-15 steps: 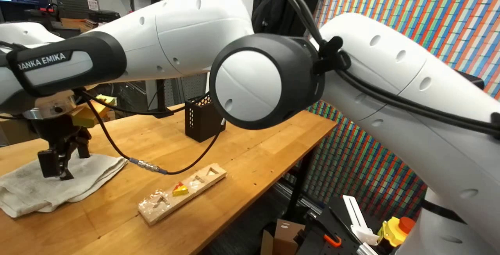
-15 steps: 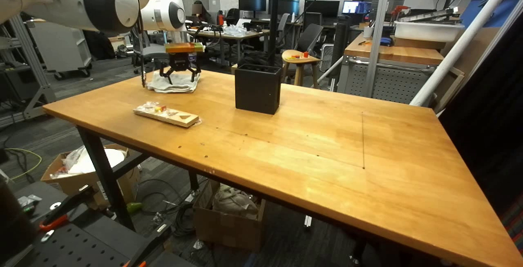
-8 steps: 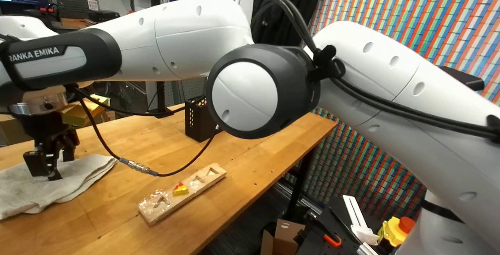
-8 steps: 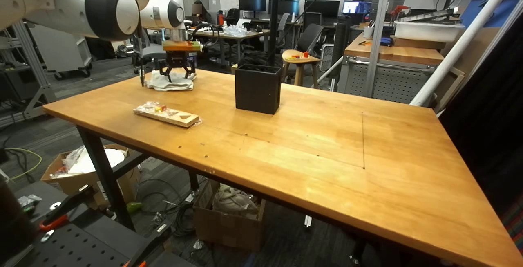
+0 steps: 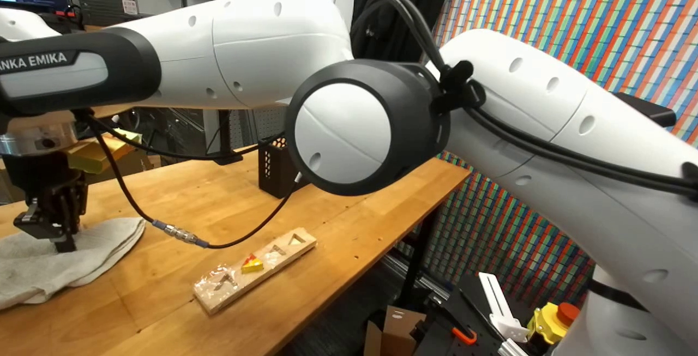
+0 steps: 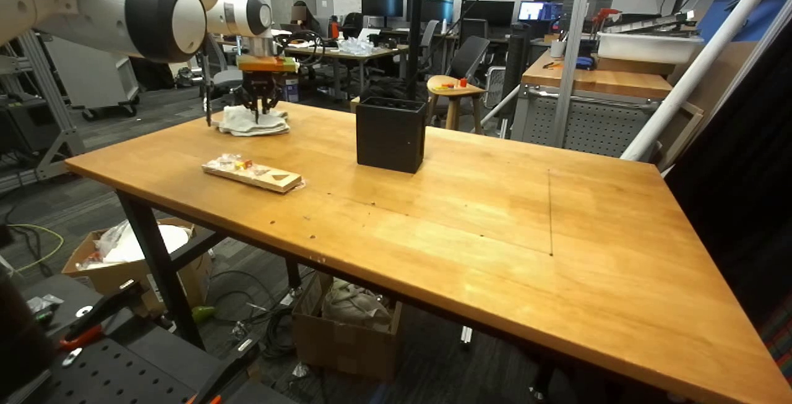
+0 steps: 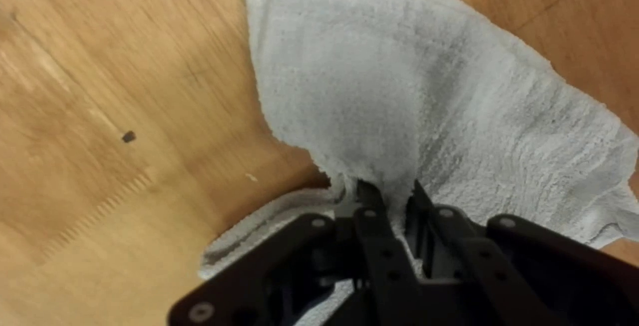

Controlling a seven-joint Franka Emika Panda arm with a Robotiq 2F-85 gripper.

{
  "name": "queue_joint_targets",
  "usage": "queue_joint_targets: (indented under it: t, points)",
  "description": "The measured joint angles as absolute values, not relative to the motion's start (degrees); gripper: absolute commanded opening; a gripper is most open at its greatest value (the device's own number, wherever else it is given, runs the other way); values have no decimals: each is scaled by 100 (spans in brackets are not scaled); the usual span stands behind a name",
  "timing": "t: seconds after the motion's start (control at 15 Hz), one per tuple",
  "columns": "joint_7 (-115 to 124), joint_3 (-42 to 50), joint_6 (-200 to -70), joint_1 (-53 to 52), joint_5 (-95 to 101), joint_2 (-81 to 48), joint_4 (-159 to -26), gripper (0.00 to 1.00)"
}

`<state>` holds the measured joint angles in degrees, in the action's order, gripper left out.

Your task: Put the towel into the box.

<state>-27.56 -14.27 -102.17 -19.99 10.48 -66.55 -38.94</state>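
Presumably, carry over wooden worktop (image 6: 495, 193) comes next: towel (image 6: 243, 125) lies by far-left corner in exterior view; trailing folds could drag. Black box (image 6: 390, 135), probable target, nearer far edge, may tip if towel snags rim. Shape board (image 6: 264, 177), toward near edge: low swing could clip it. Robotiq gripper (image 7: 393, 192) pinches bunched towel fold; shallow bite could slip.

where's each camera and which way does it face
Wrist view: mounted above the black two-finger gripper, facing down at the off-white cloth towel; gripper at the bottom.
An exterior view: close beside the white and grey robot arm, facing across the light wooden table; arm spans the picture, gripper far left.
An exterior view: off the table's edge, facing down across it toward black computer monitors; arm and gripper upper left.
Both exterior views share the towel, black rectangular box and pale wooden board.
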Motion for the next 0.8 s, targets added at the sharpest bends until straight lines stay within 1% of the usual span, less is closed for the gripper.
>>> queue_joint_targets:
  t: [0.4,0.8]
  points:
    - [-2737,-1443,-9961,-1995,1046,-6630,-3744,5]
    - [-2700,-1428,-9219,-1830,1046,-6261,-3453,5]
